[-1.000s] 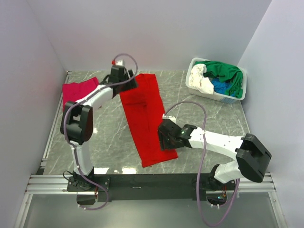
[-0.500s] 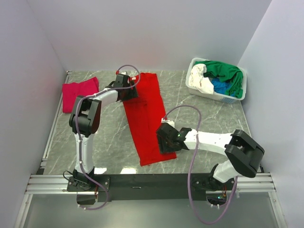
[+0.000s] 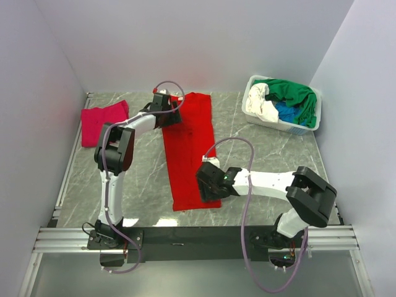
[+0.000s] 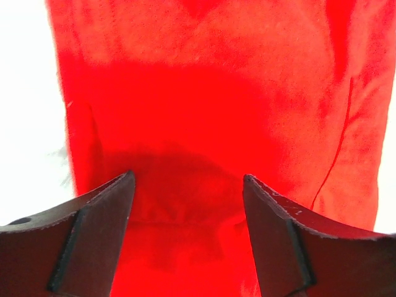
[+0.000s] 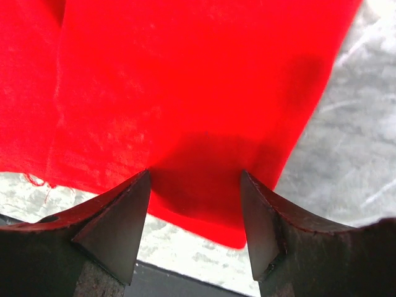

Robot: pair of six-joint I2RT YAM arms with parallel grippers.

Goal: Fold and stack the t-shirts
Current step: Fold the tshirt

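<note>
The bright red t-shirt, folded into a long strip, lies flat down the middle of the table. My left gripper is at its far left corner, jaws open and low over the red cloth. My right gripper is at the near right corner, jaws open and straddling the cloth's near edge. In the wrist views the left gripper and right gripper each have cloth between the tips. A folded magenta-pink t-shirt lies at the far left.
A white plastic basket at the far right holds green, white and blue shirts. Grey walls close in the table on three sides. The black rail with the arm bases runs along the near edge.
The red shirt's near end has swung left, so the strip lies straighter. My right gripper moved left with it. My left gripper came down at the far end.
</note>
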